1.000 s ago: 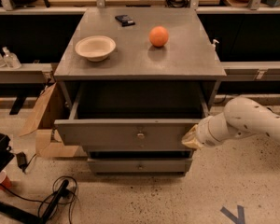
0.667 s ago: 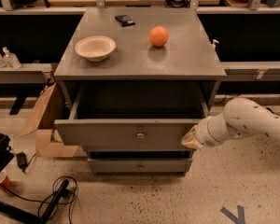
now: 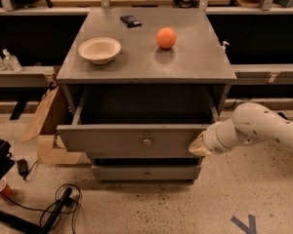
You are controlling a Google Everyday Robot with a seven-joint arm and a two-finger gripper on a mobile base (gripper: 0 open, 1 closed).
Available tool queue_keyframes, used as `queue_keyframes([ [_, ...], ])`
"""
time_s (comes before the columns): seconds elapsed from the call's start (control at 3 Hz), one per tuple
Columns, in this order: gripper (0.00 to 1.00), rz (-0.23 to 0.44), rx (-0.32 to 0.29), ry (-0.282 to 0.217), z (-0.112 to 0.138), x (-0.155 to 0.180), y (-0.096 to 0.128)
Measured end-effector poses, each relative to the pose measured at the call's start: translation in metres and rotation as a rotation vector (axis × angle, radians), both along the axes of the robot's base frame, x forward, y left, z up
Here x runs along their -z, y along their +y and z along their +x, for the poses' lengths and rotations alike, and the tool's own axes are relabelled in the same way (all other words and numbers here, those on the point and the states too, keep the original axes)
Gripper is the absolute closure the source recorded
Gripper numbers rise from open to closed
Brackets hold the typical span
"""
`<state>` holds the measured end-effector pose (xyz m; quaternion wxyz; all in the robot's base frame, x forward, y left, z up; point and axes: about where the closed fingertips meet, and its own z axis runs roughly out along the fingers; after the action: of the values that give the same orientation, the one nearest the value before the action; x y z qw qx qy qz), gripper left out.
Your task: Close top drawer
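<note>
The top drawer (image 3: 132, 139) of the grey cabinet stands pulled out, a deep grey box with a small metal knob (image 3: 147, 141) at the middle of its front. It looks empty inside. My gripper (image 3: 199, 145) is at the end of the white arm (image 3: 254, 129), which comes in from the right. It rests against the right end of the drawer's front. A shorter grey drawer (image 3: 145, 172) below is closed.
On the cabinet top (image 3: 195, 57) are a cream bowl (image 3: 99, 49), an orange ball (image 3: 166, 37) and a small dark object (image 3: 130, 20). Cardboard (image 3: 46, 126) leans at the cabinet's left. Cables (image 3: 58, 206) lie on the floor at the lower left. Shelving runs behind.
</note>
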<state>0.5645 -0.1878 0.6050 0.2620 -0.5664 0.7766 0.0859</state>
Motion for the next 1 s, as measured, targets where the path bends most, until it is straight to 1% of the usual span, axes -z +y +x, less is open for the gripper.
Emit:
queue_keyframes([
  [0.33, 0.12, 0.001, -0.002, 0.002, -0.0004, 0.0012, 0.0014],
  [0.67, 0.0, 0.001, -0.004, 0.004, -0.0012, 0.0023, 0.0025],
  [1.0, 0.0, 0.001, -0.004, 0.004, -0.0012, 0.0023, 0.0025],
])
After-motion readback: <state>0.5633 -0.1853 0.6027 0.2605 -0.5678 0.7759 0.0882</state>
